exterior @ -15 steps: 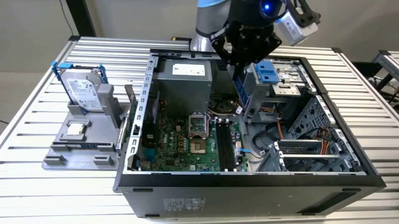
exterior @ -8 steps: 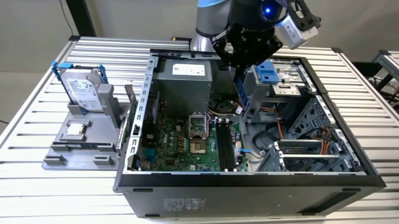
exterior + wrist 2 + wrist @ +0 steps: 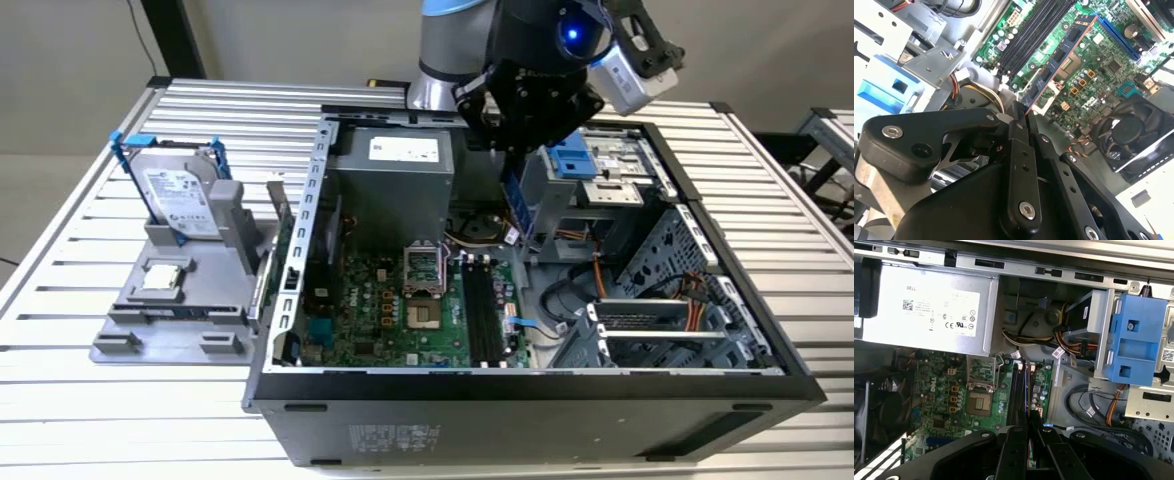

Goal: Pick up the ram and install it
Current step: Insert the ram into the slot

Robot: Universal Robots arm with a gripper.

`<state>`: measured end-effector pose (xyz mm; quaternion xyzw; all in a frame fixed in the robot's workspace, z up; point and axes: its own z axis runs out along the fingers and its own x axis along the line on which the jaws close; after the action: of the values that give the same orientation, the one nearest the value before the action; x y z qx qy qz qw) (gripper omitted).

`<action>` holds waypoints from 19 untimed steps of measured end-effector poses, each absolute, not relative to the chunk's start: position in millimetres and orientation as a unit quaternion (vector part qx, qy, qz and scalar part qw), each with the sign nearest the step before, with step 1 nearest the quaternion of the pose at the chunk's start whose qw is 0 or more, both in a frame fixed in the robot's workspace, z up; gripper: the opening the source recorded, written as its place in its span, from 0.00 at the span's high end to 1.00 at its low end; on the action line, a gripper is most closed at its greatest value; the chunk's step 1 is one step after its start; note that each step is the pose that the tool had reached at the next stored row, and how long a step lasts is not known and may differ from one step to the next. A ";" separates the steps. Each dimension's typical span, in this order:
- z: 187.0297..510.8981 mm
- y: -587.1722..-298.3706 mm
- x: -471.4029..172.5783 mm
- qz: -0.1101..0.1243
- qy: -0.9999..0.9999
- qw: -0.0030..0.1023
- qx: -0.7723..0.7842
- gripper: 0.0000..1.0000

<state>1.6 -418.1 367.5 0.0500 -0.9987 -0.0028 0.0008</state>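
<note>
the jaws were closed flat on one end of the ram (image 3: 1059, 55), a long, narrow, dark blue-green circuit-board stick with black chips. the black two-fingered gripper (image 3: 1016, 114) carried it clear of everything else.

in the exterior view the gripper (image 3: 514, 160) sat in the upper middle of the frame, over the open black computer case (image 3: 534, 385). the ram (image 3: 518, 210) hung on end from it, above and apart from the black memory slots (image 3: 483, 305) on the green motherboard (image 3: 374, 310).

the pick looked done, and the step in hand was, as i judged it, bringing the stick to a slot. seating it would call for its long edge to lie along one slot, which it did not yet do.

the second wrist view showed the stick's broad face running roughly parallel to the memory slots (image 3: 1029, 35), with a black fan (image 3: 1129, 132) nearby. the first wrist view showed the ram (image 3: 1028, 390) edge-on over the slots, and also the grey power supply (image 3: 929, 310) and a blue plastic drive bracket (image 3: 1136, 335). at the exterior view's left a silver hard drive (image 3: 180, 195) in a blue frame stood outside the case.
</note>
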 end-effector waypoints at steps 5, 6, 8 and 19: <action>362.6 -418.1 2.8 -0.003 -0.999 0.001 0.050 1.00; 361.6 -418.1 3.0 -0.003 -0.999 0.001 0.050 1.00; 359.8 -418.1 3.4 -0.003 -0.999 0.001 0.050 1.00; 351.8 -419.2 5.9 -0.003 -0.999 0.001 0.050 1.00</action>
<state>5.9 -419.2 351.8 0.0499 -0.9987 -0.0028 0.0008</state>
